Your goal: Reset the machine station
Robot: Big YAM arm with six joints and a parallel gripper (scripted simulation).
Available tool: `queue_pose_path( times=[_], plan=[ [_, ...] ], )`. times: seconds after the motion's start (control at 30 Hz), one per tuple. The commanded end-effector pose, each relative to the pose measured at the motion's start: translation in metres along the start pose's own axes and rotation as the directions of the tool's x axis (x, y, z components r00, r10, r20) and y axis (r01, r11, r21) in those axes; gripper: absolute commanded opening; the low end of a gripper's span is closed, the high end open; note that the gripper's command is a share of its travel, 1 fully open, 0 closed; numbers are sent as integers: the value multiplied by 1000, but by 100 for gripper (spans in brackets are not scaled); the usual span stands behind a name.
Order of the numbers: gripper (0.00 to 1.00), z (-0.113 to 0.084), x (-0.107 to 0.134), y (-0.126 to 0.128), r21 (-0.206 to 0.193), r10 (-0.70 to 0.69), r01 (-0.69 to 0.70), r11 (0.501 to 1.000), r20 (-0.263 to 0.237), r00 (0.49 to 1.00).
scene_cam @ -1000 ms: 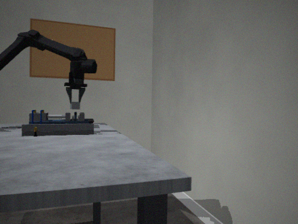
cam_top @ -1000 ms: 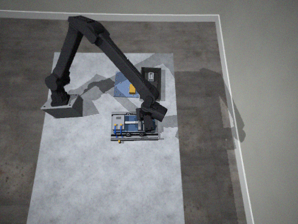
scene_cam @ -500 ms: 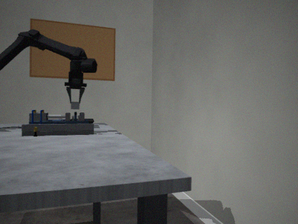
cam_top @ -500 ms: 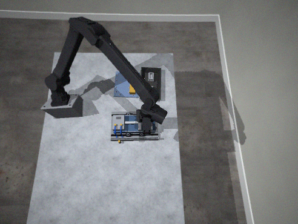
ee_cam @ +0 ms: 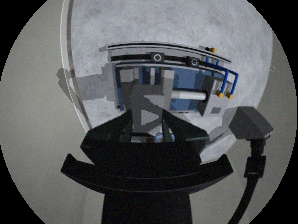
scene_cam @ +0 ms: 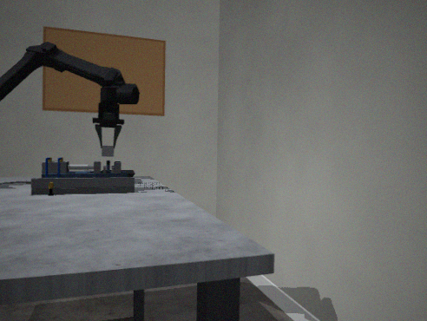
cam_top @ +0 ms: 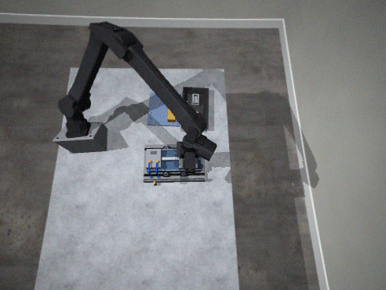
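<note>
My gripper (scene_cam: 108, 145) (cam_top: 189, 164) (ee_cam: 147, 112) is shut on a plain gray aluminum blank (scene_cam: 108, 151) (ee_cam: 141, 102) and holds it in the air, a short way above the open vise (cam_top: 165, 166) (scene_cam: 82, 184) (ee_cam: 176, 79). The blank hangs over the vise end away from the blue hoses (cam_top: 153, 166). In the top view the wrist hides the blank. A yellow brass blank (cam_top: 171, 115) lies on the blue infeed plate (cam_top: 157, 114). A finished part with a pocket (cam_top: 194, 98) lies in the black outfeed tray (cam_top: 204, 92).
The arm's base (cam_top: 80, 135) stands at the left of the table, and the arm reaches over the infeed plate. The table's right edge (scene_cam: 260, 260) is close to the vise. An orange panel (scene_cam: 65, 56) hangs on the back wall.
</note>
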State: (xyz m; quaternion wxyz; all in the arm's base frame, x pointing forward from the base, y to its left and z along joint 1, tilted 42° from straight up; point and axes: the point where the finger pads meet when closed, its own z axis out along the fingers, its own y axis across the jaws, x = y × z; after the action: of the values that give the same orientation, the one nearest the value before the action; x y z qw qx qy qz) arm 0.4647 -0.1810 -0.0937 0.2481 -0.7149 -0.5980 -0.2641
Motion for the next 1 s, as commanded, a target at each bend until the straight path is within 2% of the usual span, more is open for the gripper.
queue_pose_path(
  times=[0.0,0.97],
  plan=[
    [0,-27,-14,13,-46,17,-16,999,11,1000],
    [0,-28,-15,12,-45,23,-23,999,11,1000]
  ],
)
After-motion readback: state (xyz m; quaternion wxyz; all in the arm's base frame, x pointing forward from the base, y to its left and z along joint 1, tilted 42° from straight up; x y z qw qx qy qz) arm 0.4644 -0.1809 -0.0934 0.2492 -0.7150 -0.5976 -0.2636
